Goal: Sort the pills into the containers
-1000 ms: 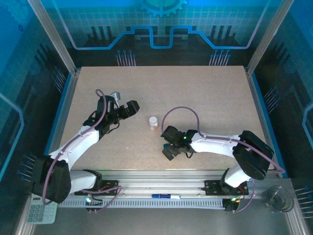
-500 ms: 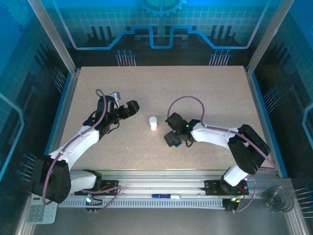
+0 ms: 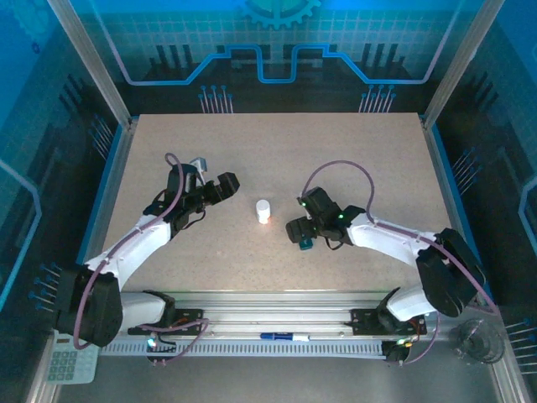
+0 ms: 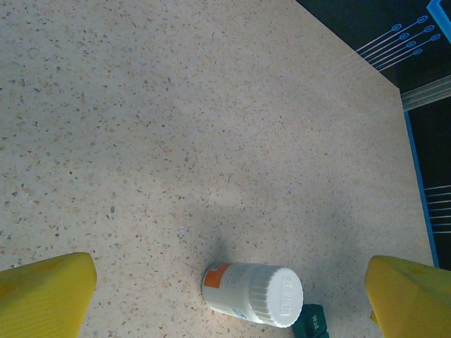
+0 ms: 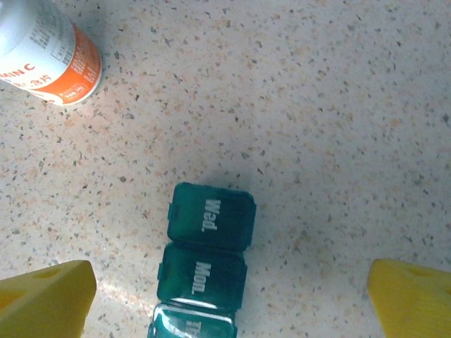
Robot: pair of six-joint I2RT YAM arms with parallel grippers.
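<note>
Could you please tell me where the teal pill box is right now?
In the top view, the pill box lies on the table right of centre, under the open right gripper, with the white bottle standing to its left.

Robot lab test cell. Aluminium frame (image 3: 91,67) with clear panels (image 3: 277,50) printed in blue circuit art boxes in a speckled tabletop (image 3: 361,159). Left arm (image 3: 134,241) and right arm (image 3: 390,239) bolted to a rail (image 3: 268,323). Calculator (image 3: 67,363) and glass beaker (image 3: 478,340) sit outside.
</note>
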